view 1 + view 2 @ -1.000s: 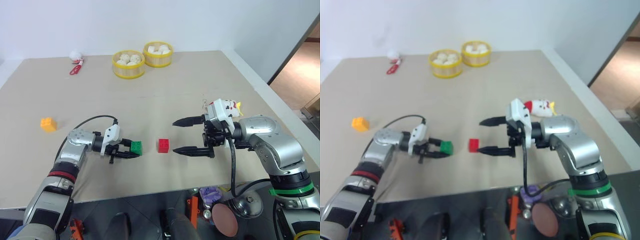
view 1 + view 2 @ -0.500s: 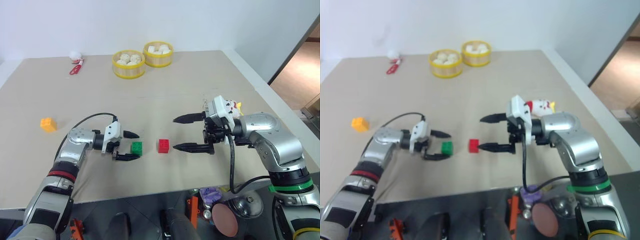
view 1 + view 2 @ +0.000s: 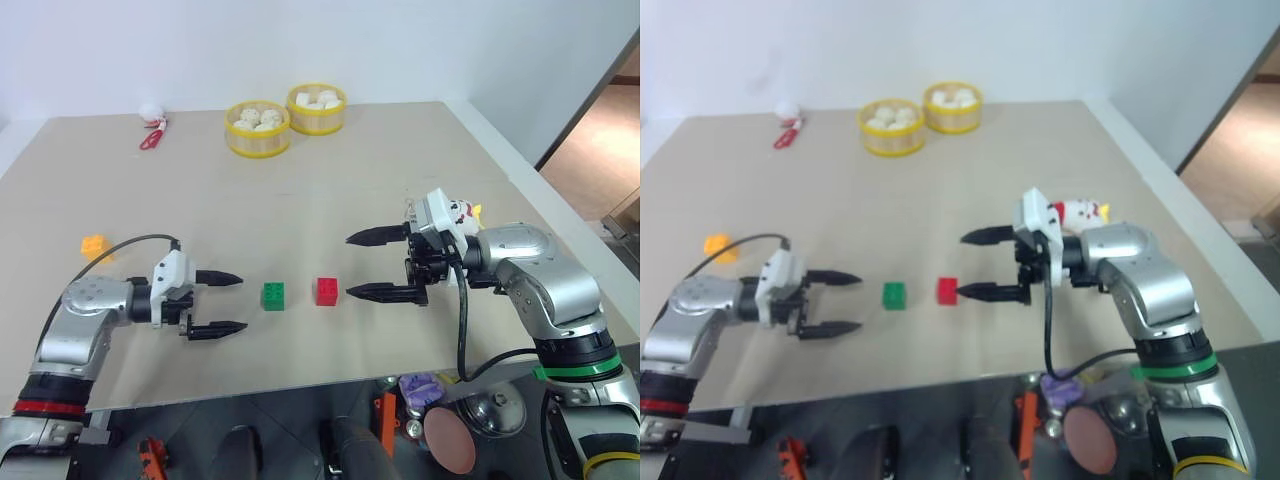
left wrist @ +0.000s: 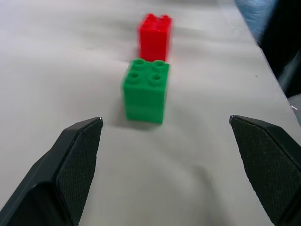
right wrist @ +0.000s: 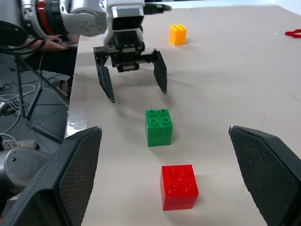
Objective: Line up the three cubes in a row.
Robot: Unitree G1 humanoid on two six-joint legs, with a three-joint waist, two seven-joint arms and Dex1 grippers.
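- Orange-yellow cube (image 3: 94,245) sits alone on the table (image 3: 350,180), behind the left gripper (image 3: 218,302), the nearer arm.
- Left gripper: wide open, empty.
- Green cube (image 3: 272,295) and red cube (image 3: 327,291) stand close together, side by side.
- Right gripper (image 3: 372,265): wide open, empty.

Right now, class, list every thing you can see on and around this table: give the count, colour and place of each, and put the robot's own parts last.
table: one, beige, bearing everything.
green brick: one, near edge, beside the red one, free.
red brick: one, just right of the green, apart from it.
orange-yellow brick: one, far left, alone.
round baskets: two, yellow-rimmed, far side, holding white lumps.
scissors: one, red, far left corner.
white ball: one, behind the scissors.
plush toy: one, white and red, behind the right arm.
left tool: black fingers, open, left of the green brick.
right tool: black fingers, open, right of the red brick.
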